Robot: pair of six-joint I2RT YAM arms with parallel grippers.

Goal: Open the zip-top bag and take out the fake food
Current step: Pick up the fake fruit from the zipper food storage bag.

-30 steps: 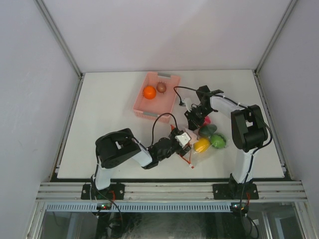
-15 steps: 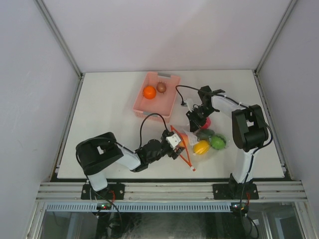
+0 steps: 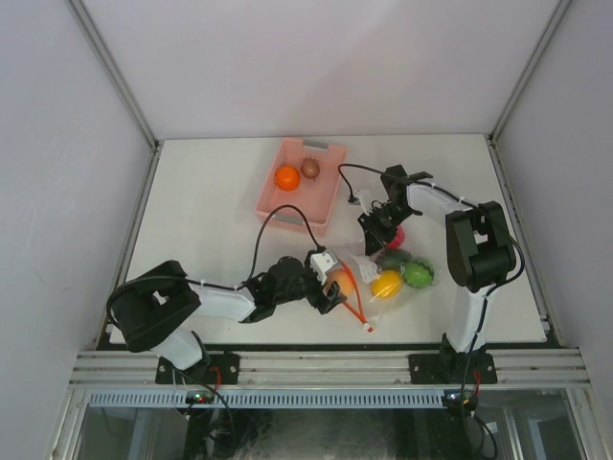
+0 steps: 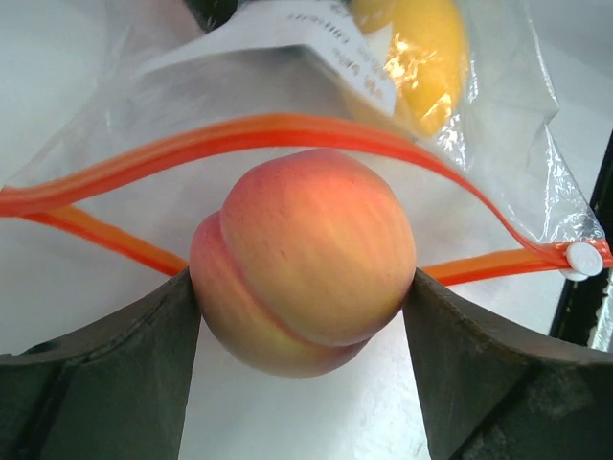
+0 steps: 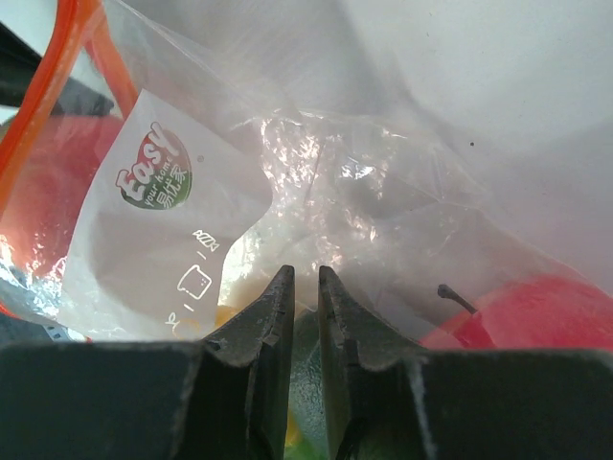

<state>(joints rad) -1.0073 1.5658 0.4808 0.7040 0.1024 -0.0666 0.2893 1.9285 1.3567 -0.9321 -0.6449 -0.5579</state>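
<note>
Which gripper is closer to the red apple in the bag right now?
Right. The right gripper pinches the zip-top bag right beside the red apple; the left gripper is across at the bag's mouth, holding a peach.

Fake food (image 3: 387, 283): seven pieces counted.
- Two seen in one pink basket (image 3: 292, 221), upper centre of top view: one orange ball (image 3: 286, 177), one brown piece (image 3: 310, 168).
- Four counted inside one zip-top bag (image 3: 364, 267), right of centre: one yellow piece (image 3: 387, 283), one light green piece (image 3: 418, 273), one dark green piece (image 3: 395, 257), one red-pink piece (image 3: 397, 236).
- One peach (image 4: 306, 249) counted at centre of left wrist view.

One orange zipper strip (image 4: 287, 129) and one white slider (image 4: 582, 259) noted.

Two arms counted: left arm (image 3: 215, 302), right arm (image 3: 476, 251).

Two grippers counted: left gripper (image 4: 302, 283), right gripper (image 5: 304, 287).
</note>
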